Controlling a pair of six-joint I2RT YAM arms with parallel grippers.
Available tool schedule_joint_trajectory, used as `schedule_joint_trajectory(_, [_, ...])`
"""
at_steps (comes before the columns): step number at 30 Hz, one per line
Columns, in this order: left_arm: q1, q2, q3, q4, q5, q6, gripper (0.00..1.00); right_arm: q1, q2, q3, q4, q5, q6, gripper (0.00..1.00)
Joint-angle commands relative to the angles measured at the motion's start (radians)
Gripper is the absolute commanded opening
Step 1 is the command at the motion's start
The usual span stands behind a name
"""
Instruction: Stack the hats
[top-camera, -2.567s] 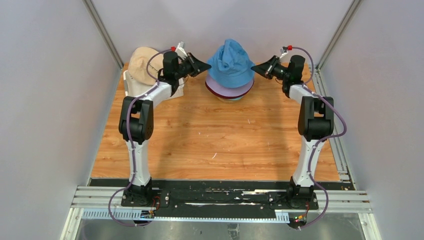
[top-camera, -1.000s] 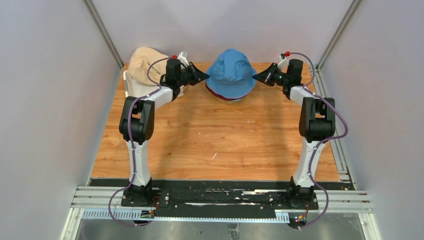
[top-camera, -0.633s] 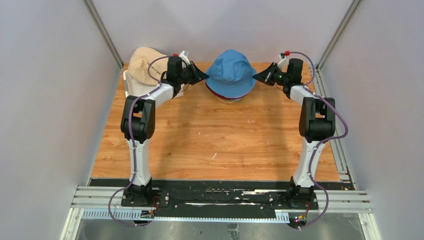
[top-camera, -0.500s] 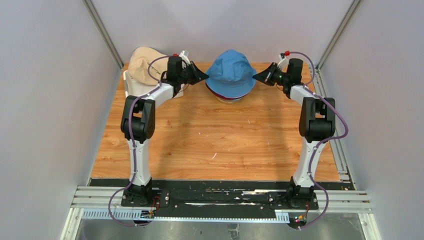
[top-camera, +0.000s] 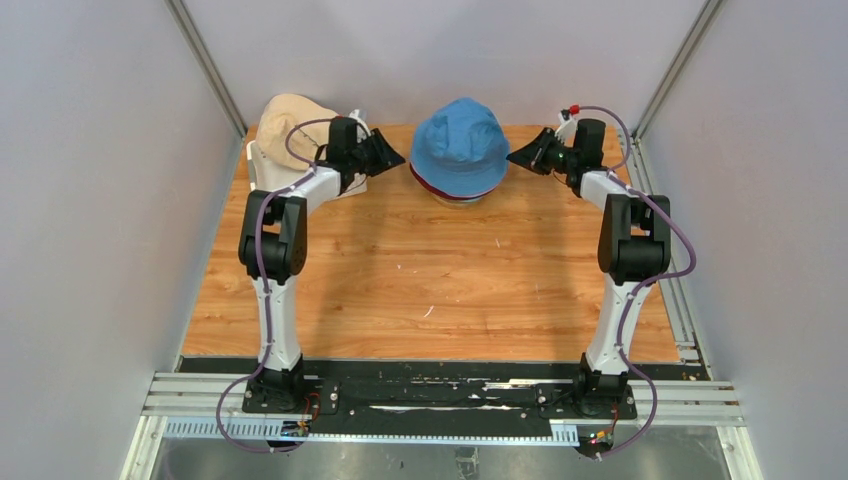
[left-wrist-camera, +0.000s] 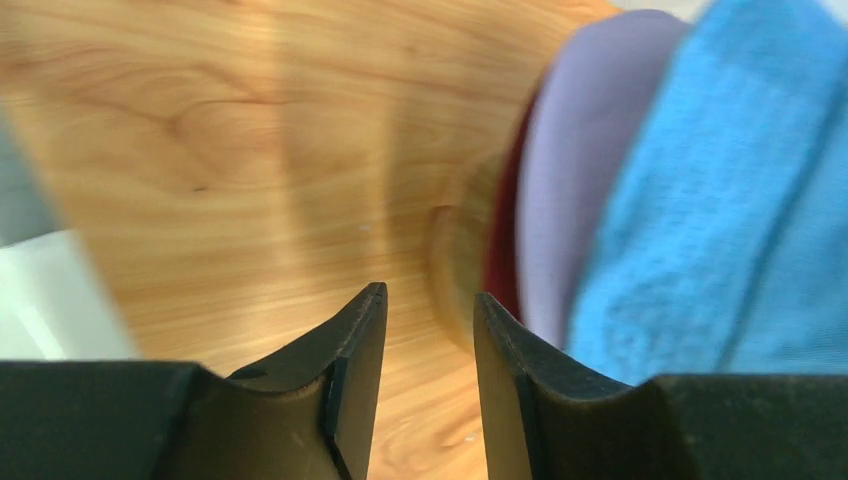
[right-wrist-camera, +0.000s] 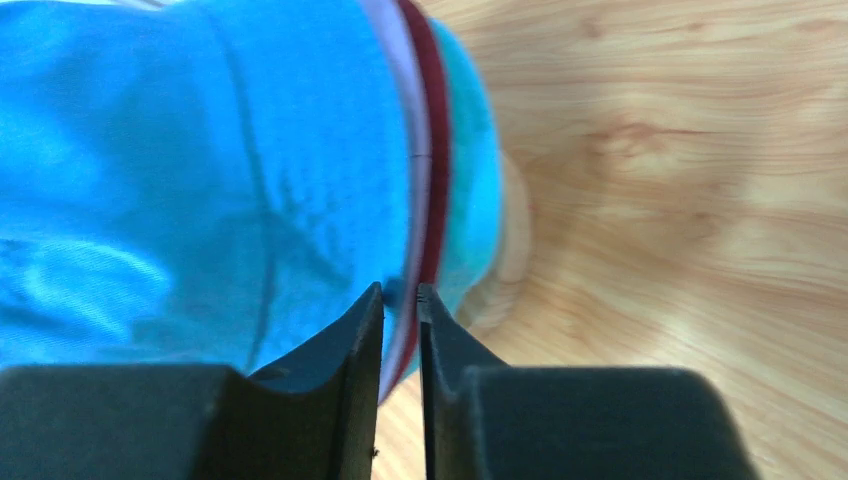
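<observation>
Top view, stack at 12 o'clock on the wooden plank counter (top-camera: 430, 270). The blue cloth bucket hat (top-camera: 460, 135) now sits crown-up as the top layer. It no longer hangs above the pile, as it did a couple of seconds ago.

Wrist views show the layers under its brim:
- lavender cloth hat (left-wrist-camera: 560, 200)
- dark red cloth hat (right-wrist-camera: 432, 150)
- teal cloth hat (right-wrist-camera: 470, 180)
- a blurred pale wooden stand (right-wrist-camera: 515, 250) at the bottom

**Change:** the left claw (top-camera: 395, 158) has backed off toward 9 o'clock and is now apart from the blue brim. Half a second ago it was touching the brim. Its jaws stand a moderate gap apart with only bare counter between them, so it holds nothing.

The right claw (top-camera: 515, 157) has barely moved. It sits at 3 o'clock of the stack with its tip just beside the brim. Its jaws are almost together, with a thin slit between them. I cannot tell whether brim cloth is pinched in that slit.

**Reading:** the blue hat looks placed and the left side released, so four of the five hats are stacked.

The beige cloth bucket hat (top-camera: 285, 125) is still off the stack. It lies at 10 o'clock, draped over the white plastic mesh basket (top-camera: 258, 172), just behind the left wrist.

**Likely next:** confirm the right claw is free, then fetch the beige hat. The left arm is the nearer one.

**Risk:** if the right claw withdraws while still pinching the brim, it could drag the blue hat askew.
</observation>
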Motion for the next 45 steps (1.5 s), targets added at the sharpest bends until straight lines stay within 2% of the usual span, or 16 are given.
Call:
schedule_joint_trajectory(1, [0.028,-0.073,-0.01,-0.116,-0.105,0.073,0.43,-0.018,-0.04,0.006,-0.093,0.076,-0.063,0.3])
schedule_joint_trajectory(4, [0.029,-0.118,-0.016,-0.161,-0.151,0.104,0.44,-0.025,-0.078,-0.016,-0.101,0.108,-0.074,0.51])
schedule_joint_trajectory(6, [0.029,-0.16,-0.027,-0.177,-0.176,0.121,0.44,-0.032,-0.105,-0.027,-0.103,0.108,-0.079,0.56])
schedule_joint_trajectory(13, [0.029,-0.369,-0.033,-0.196,-0.248,0.175,0.45,-0.036,-0.244,-0.012,-0.217,0.187,-0.165,0.6])
schedule_joint_trajectory(15, [0.029,-0.4,-0.005,-0.221,-0.258,0.19,0.5,-0.035,-0.275,0.0,-0.232,0.192,-0.177,0.6])
schedule_joint_trajectory(26, [0.027,-0.423,0.047,-0.178,-0.182,0.164,0.51,0.034,-0.249,0.237,-0.273,0.147,-0.149,0.6])
schedule_joint_trajectory(30, [0.032,-0.478,0.015,-0.238,-0.306,0.236,0.52,0.076,-0.251,0.283,-0.321,0.173,-0.192,0.59])
schedule_joint_trajectory(32, [0.054,-0.495,0.014,-0.293,-0.403,0.27,0.55,0.087,-0.269,0.276,-0.333,0.194,-0.208,0.59])
schedule_joint_trajectory(33, [0.087,-0.497,0.009,-0.301,-0.406,0.263,0.55,0.09,-0.281,0.269,-0.334,0.201,-0.214,0.59])
schedule_joint_trajectory(37, [0.21,-0.435,0.064,-0.353,-0.353,0.187,0.55,0.097,-0.31,0.253,-0.345,0.222,-0.241,0.6])
schedule_joint_trajectory(42, [0.223,-0.231,0.387,-0.632,-0.455,0.292,0.54,0.102,-0.313,0.266,-0.36,0.212,-0.251,0.6])
schedule_joint_trajectory(45, [0.222,-0.197,0.4,-0.642,-0.468,0.3,0.54,0.108,-0.329,0.258,-0.38,0.22,-0.277,0.6])
